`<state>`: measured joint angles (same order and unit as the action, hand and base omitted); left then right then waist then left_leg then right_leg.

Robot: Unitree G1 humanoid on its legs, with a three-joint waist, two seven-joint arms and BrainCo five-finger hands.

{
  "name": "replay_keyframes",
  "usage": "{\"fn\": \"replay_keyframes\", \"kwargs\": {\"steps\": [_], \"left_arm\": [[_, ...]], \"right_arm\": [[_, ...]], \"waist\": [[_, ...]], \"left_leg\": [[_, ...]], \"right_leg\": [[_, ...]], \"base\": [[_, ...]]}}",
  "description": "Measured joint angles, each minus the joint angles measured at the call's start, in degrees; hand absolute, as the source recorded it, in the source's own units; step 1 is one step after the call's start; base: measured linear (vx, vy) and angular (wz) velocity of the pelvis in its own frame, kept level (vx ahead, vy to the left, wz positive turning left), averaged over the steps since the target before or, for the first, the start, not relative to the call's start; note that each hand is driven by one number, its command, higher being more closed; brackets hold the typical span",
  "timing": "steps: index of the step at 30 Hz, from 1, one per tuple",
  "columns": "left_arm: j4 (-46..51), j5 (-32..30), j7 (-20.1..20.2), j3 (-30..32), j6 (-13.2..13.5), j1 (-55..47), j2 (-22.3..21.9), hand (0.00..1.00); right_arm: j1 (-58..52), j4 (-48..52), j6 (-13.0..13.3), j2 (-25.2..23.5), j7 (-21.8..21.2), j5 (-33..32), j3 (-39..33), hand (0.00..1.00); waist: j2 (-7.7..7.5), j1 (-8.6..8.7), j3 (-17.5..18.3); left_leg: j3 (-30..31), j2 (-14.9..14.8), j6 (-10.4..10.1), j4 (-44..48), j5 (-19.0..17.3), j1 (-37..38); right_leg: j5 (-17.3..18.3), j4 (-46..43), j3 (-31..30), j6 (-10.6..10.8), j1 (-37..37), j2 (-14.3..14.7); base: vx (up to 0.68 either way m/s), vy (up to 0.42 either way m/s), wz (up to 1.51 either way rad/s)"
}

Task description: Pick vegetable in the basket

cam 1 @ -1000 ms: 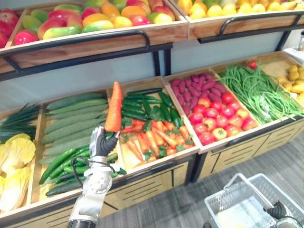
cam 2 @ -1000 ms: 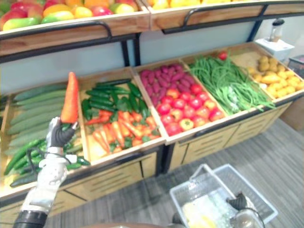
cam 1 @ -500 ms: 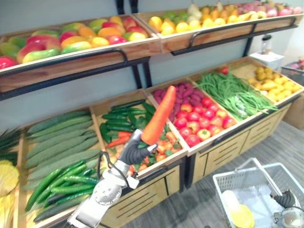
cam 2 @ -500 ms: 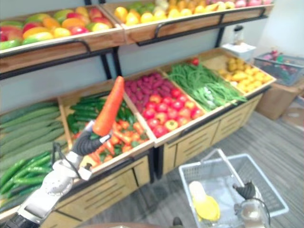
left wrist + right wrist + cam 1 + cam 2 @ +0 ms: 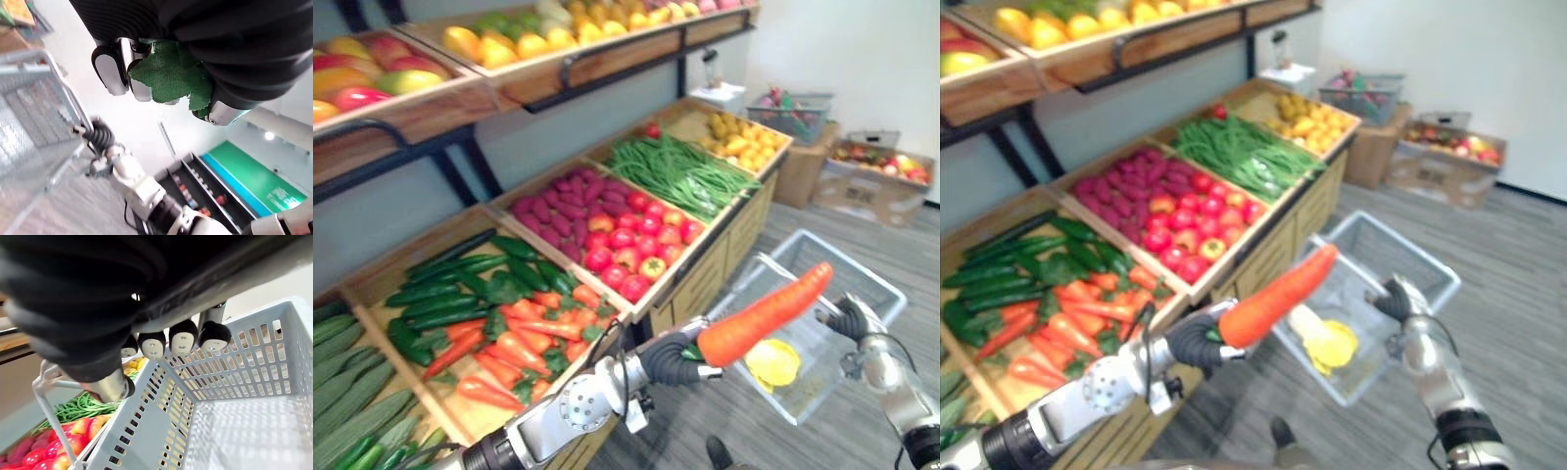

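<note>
One carrot is clamped in the left hand, low in the middle of the left eye view. The hand's fingers are wrapped tight round the thick stalk end. The orange root slants up to the right in the air, and its tip shows against the open top of the basket. The carrot is not inside the basket. In the left wrist view the carrot's green cloth leaves poke out between the curled fingers.

The basket is pale grey plastic with slotted walls, and it sits at the lower right of the frame above the grey plank floor. The right hand has its fingers closed round the wire handle, which stands up over the basket. In the right wrist view its dark-tipped fingers curl above the slotted wall. A yellow item lies on the basket's bottom, partly behind the carrot.

Across the left and centre of the frame runs a wooden stand split into bins. Cucumbers fill the lower left corner, beside a heap of carrots and green peppers. Next come tomatoes in a bin with purple produce, and green beans lie farther up. An upper shelf of fruit crosses the top, and cardboard boxes stand at the right edge.
</note>
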<state>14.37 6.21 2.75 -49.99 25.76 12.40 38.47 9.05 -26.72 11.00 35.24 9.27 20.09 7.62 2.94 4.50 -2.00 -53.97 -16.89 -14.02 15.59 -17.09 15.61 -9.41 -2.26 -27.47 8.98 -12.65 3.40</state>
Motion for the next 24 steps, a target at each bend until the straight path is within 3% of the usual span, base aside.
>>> {"fn": "replay_keyframes", "kwargs": {"steps": [5,15,18,24], "left_arm": [[-2.60,-1.47,0.44,-5.50,-0.01,3.58,-0.38,1.00],[-15.52,-9.94,2.04,-10.47,-0.29,4.79,-6.82,1.00],[-23.88,-12.20,2.09,-10.15,-1.34,6.77,-10.34,1.00],[-37.04,-16.41,1.75,-6.60,-3.53,9.14,-16.51,1.00]], "right_arm": [[2.32,6.52,1.50,1.96,-2.07,-0.40,6.81,1.00],[2.42,13.71,3.00,3.28,-6.19,-2.72,14.36,1.00],[2.46,16.41,4.08,3.37,-7.35,-4.28,16.97,1.00],[2.47,17.59,4.70,3.55,-9.42,-5.49,18.23,1.00]], "waist": [[-0.03,0.10,-1.39],[-0.74,0.77,-1.96],[-1.33,1.83,-2.41],[-1.76,3.00,-2.73]], "left_leg": [[-5.15,-1.64,-1.18,1.81,-0.95,1.61],[-7.90,-2.15,-1.43,3.04,-1.72,2.03],[-8.29,-3.22,-1.32,4.85,-2.76,1.78],[-8.61,-2.62,-1.22,4.50,-2.94,1.21]], "right_leg": [[-0.17,-0.93,-3.55,-0.11,-1.21,3.26],[-0.56,-0.96,-5.75,0.11,-2.05,4.60],[-0.54,-0.75,-6.01,0.12,-2.14,4.98],[-0.67,-0.71,-6.43,0.26,-2.91,4.78]], "base": [[0.01,0.003,-0.45],[0.00,-0.009,-0.14],[-0.01,-0.015,-0.06],[0.00,0.002,-0.03]]}}
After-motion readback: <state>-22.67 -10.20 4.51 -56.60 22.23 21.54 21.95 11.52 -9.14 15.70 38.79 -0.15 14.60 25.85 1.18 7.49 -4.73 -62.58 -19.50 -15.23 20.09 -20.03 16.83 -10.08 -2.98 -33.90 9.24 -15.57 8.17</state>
